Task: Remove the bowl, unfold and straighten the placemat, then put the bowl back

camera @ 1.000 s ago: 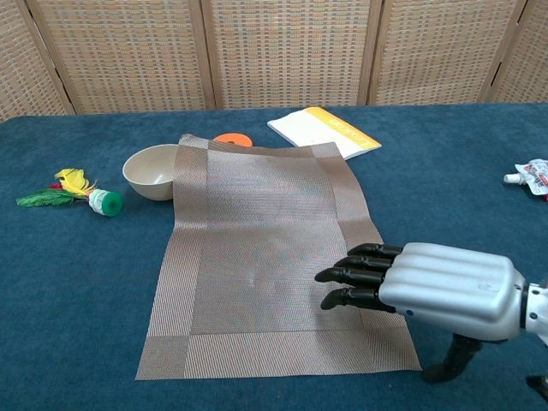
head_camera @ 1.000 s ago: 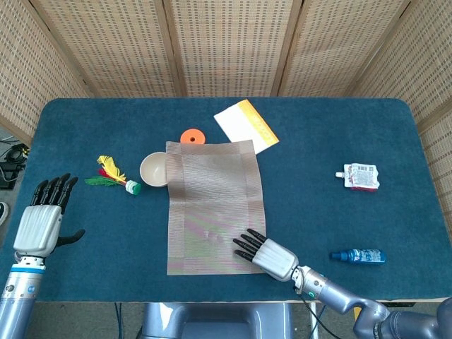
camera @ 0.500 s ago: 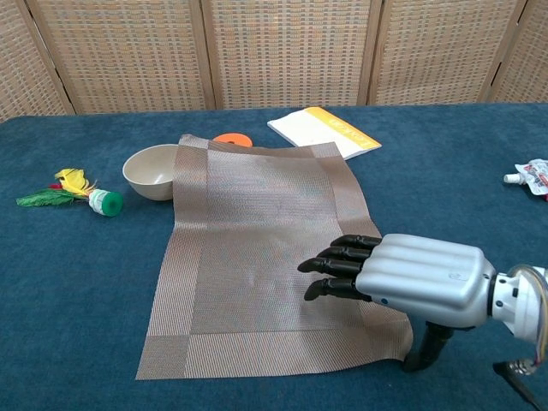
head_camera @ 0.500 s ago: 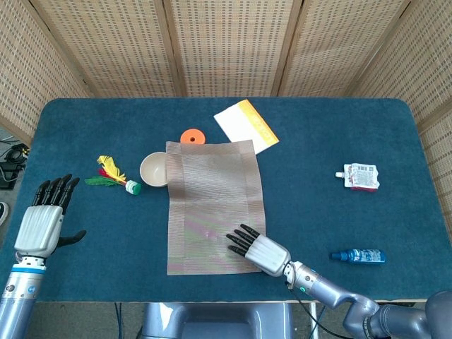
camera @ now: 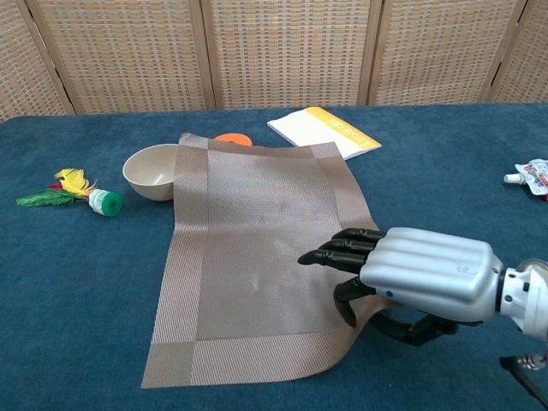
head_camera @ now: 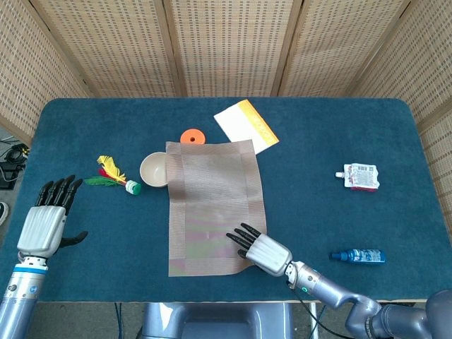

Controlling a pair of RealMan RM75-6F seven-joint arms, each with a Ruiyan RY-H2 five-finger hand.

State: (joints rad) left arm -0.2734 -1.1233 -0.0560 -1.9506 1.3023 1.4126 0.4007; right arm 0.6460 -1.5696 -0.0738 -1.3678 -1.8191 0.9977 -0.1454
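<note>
The brown woven placemat (head_camera: 212,205) lies unfolded at the table's middle, its far left corner resting against the beige bowl (head_camera: 153,169). The bowl (camera: 150,171) stands upright on the blue cloth, left of the mat. My right hand (head_camera: 261,251) pinches the mat's near right corner. In the chest view the fingers (camera: 342,248) lie on top of the placemat (camera: 257,240), with the thumb under the raised, curled edge. My left hand (head_camera: 46,222) hovers over the near left of the table with its fingers apart and nothing in it; only the head view shows it.
An orange disc (head_camera: 191,136) lies just beyond the mat, and a white and orange booklet (head_camera: 246,125) touches its far right corner. A feathered shuttlecock (head_camera: 113,174) lies left of the bowl. At the right are a sachet (head_camera: 361,176) and a small blue bottle (head_camera: 358,256).
My right hand, flat on the mat before, has closed on its near right corner and lifted it, curling the near edge. The left hand has barely moved.
</note>
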